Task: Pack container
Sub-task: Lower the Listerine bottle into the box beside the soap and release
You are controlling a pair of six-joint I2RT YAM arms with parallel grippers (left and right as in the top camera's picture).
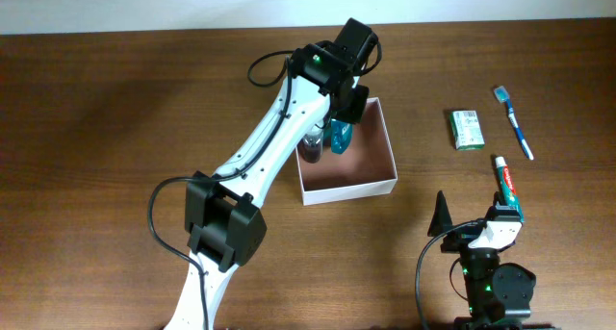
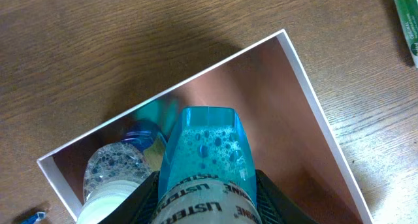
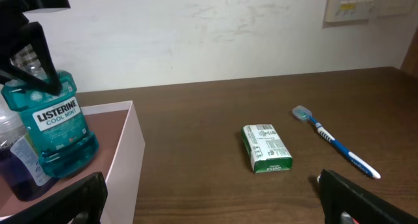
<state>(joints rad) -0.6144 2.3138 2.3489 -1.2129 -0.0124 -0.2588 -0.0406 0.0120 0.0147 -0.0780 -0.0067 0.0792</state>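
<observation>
One clear bottle (image 1: 310,147) stands in the container (image 1: 351,189), middle of the counter (image 1: 115,99), so the left gripper (image 1: 340,121), clamping the mouthwash bottle (image 1: 339,138), should seat it upright alongside before releasing; right gripper (image 1: 472,219) gapes wide.

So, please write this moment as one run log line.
left claw: shut on mouthwash bottle, inside container | right claw: open, empty | outside: packet, toothbrush, toothpaste

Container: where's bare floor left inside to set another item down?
Bare floor lies along the right and near walls of the container. The far-left part is crowded: clear bottle stands there and mouthwash bottle hangs tilted beside it, under the left hand.
</observation>
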